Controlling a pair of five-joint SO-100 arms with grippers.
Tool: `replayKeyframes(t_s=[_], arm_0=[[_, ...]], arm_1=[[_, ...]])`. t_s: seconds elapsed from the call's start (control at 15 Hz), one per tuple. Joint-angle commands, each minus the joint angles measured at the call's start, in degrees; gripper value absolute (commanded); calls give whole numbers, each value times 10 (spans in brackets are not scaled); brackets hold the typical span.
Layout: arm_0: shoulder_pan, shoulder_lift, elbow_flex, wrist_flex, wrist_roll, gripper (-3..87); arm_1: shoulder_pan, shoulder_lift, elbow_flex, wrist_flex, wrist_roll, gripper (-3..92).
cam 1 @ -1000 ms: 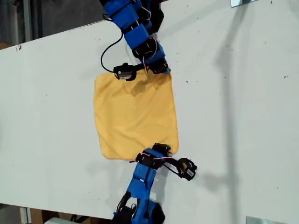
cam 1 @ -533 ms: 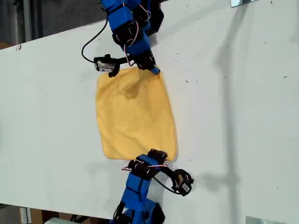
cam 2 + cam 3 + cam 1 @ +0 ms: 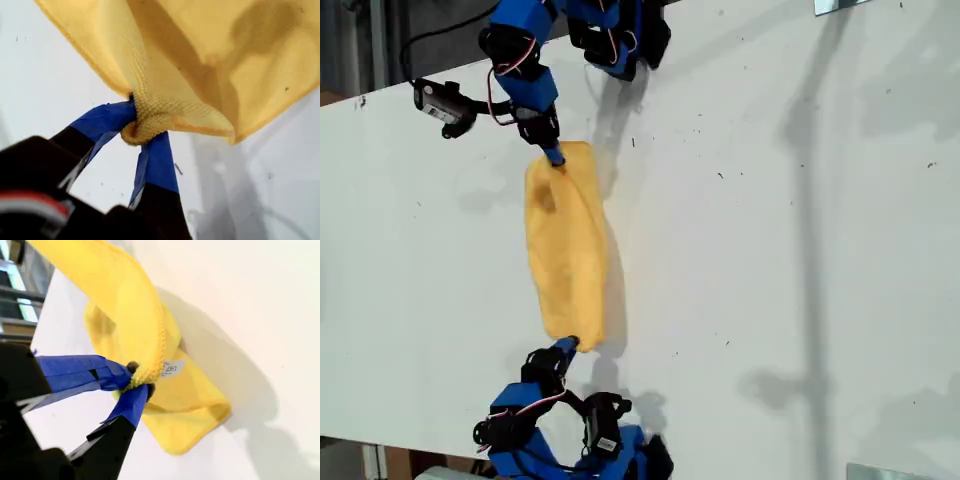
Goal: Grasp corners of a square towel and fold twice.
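both tools, my first gripper (image 3: 142,131) and my second gripper (image 3: 136,383), each clamped on a lifted corner of the towel (image 3: 567,245)

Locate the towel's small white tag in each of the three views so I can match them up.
Exterior view: the tag cannot be made out; only the towel shows, folded into a narrow strip.
First wrist view: not visible on the cloth held by my first gripper.
Second wrist view: the tag sits on the hem beside my second gripper.
Shared landmark: the white table.
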Motion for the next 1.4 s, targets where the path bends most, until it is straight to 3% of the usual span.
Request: replayKeyframes(t_s=[0.0,0.4,0.53,0.73,1.0,1.2,1.33], arm_0=[[-123,19,-6,-2,69,1],[-340,-246,-131,-76,179,1],[-365,-408,-269,-38,181,1],[-355,-458,-307,-33,177,1],[-291,-342,-287,55,146,1],[-221,-274,-182,47,115,1],[-200,-263,-115,11,95,1]], arm_1=[[71,-87,-122,2,-61,0],[229,-403,-245,-102,-134,0],[264,-488,-276,-100,-120,0],[276,-532,-287,-94,-120,0],[247,-452,-287,-20,-124,0],[201,-415,-240,12,-113,0],[167,-410,-212,14,-99,0]])
